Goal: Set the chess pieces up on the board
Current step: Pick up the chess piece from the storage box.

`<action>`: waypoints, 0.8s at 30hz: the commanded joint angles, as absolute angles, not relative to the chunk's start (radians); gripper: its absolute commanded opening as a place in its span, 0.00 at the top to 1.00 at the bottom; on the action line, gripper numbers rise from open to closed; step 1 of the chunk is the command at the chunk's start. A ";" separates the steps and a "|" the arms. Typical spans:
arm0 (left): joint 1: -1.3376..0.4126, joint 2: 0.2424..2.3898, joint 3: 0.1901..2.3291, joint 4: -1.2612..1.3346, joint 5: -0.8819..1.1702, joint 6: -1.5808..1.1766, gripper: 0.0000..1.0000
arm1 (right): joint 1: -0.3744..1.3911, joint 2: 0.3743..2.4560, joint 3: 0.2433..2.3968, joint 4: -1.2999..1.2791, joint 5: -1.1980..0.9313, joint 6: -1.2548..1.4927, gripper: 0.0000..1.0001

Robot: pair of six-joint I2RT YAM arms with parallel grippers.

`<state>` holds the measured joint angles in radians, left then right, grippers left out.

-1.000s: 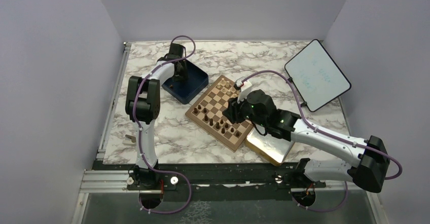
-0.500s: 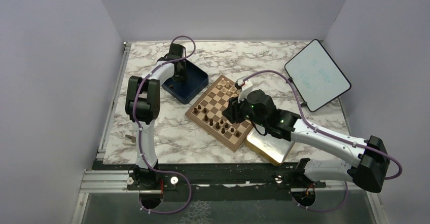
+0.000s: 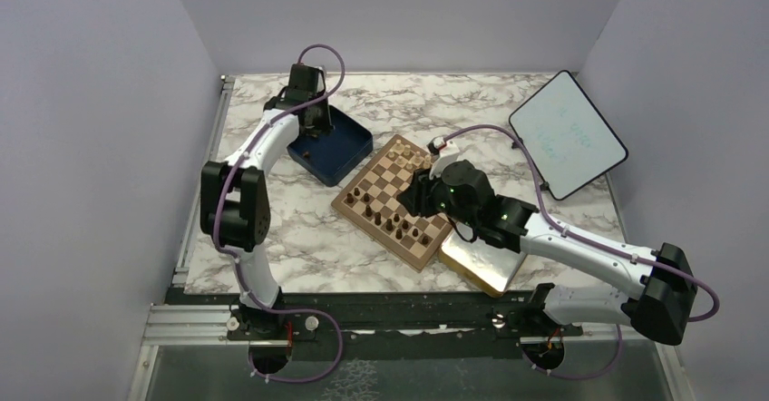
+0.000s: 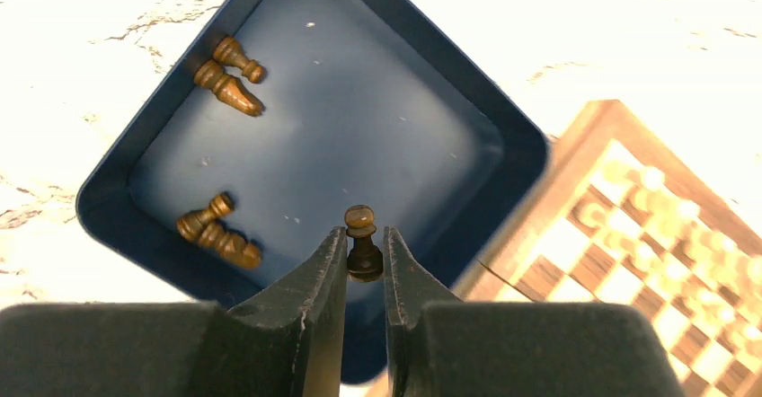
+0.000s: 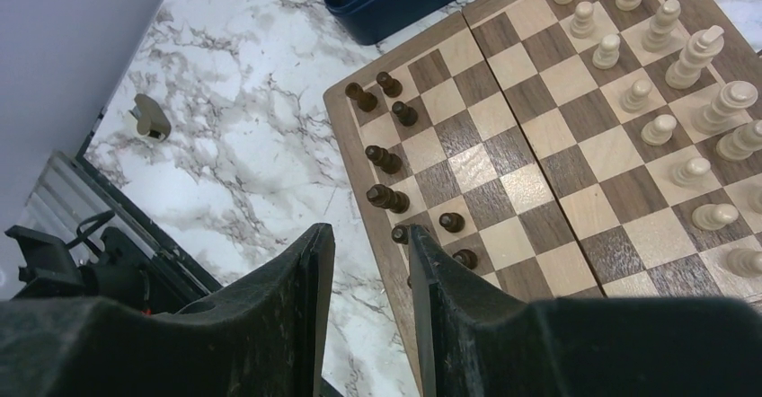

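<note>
The left end effector (image 4: 364,251) pinched a dark brown pawn (image 4: 361,235) by its base, the pawn's long axis in line with the fingers, above the dark blue box (image 4: 422,101) where four more dark chess pieces (image 4: 220,231) lay. The chessboard (image 4: 629,262) lay just beside the box, to the pawn's right. The right end effector (image 5: 367,232), spread and empty, hovered nearer, over the board's edge.

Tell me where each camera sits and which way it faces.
Top external: above and behind the bases, looking down at the table; left arm and right arm show.
Left wrist: facing down into the blue box; left gripper pinching a dark pawn shows.
Right wrist: facing down at the board; right gripper shows, open.
Shared: both wrist views catch board and blue box.
</note>
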<state>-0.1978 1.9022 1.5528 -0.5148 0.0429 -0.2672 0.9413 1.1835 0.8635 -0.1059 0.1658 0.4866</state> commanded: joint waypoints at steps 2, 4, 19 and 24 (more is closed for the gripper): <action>-0.247 1.706 1.466 -0.513 0.114 -0.216 0.84 | 0.929 1.165 0.904 -0.064 0.210 0.525 0.59; -0.264 1.642 1.420 -0.515 0.126 -0.215 0.84 | 0.917 1.172 0.925 -0.067 0.193 0.526 0.59; -0.356 1.181 1.007 -0.403 0.407 -0.162 0.84 | 0.654 1.241 0.944 0.023 -0.258 0.721 0.59; -0.406 1.112 0.930 -0.326 0.413 -0.140 0.83 | 0.603 1.274 0.985 -0.030 -0.388 0.675 0.59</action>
